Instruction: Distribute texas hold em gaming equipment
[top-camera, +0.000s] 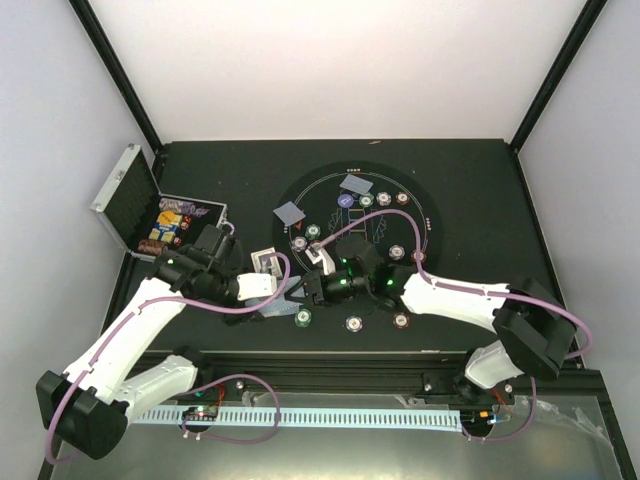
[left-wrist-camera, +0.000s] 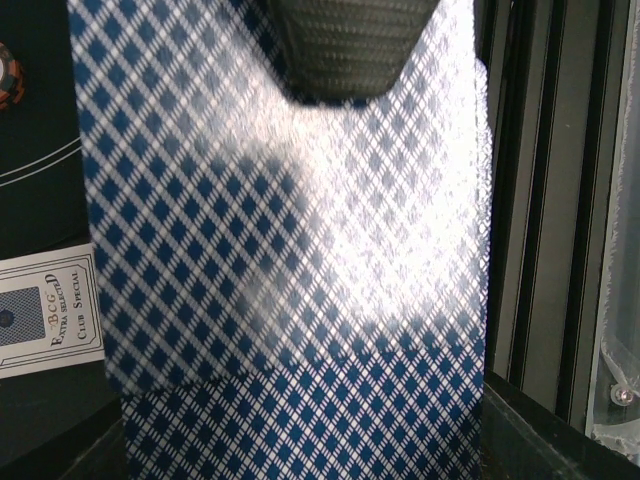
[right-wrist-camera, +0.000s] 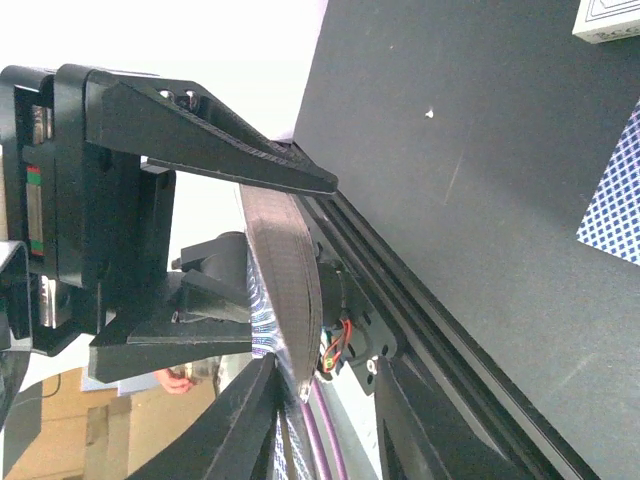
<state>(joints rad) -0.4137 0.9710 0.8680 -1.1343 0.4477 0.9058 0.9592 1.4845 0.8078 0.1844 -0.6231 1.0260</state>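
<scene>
My left gripper (top-camera: 272, 290) is shut on a deck of blue-checked playing cards (left-wrist-camera: 290, 300) that fills the left wrist view. The right wrist view shows the deck (right-wrist-camera: 287, 270) edge-on between the left gripper's fingers (right-wrist-camera: 220, 150). My right gripper (right-wrist-camera: 325, 370) straddles the deck's lower corner, jaws apart; its left finger touches the outermost card and a gap remains on the other side. Its ribbed pad (left-wrist-camera: 350, 45) overlaps the deck's far edge. Striped poker chips (top-camera: 353, 324) lie around the round mat (top-camera: 296, 186). Two single cards (top-camera: 289, 212) lie face down at the mat's far side.
An open silver case (top-camera: 128, 190) with chips inside stands at the left. A white card box (top-camera: 263, 262) lies beside the left gripper. The table's near rail (right-wrist-camera: 440, 330) runs below both grippers. A loose card (right-wrist-camera: 615, 200) lies on the black surface.
</scene>
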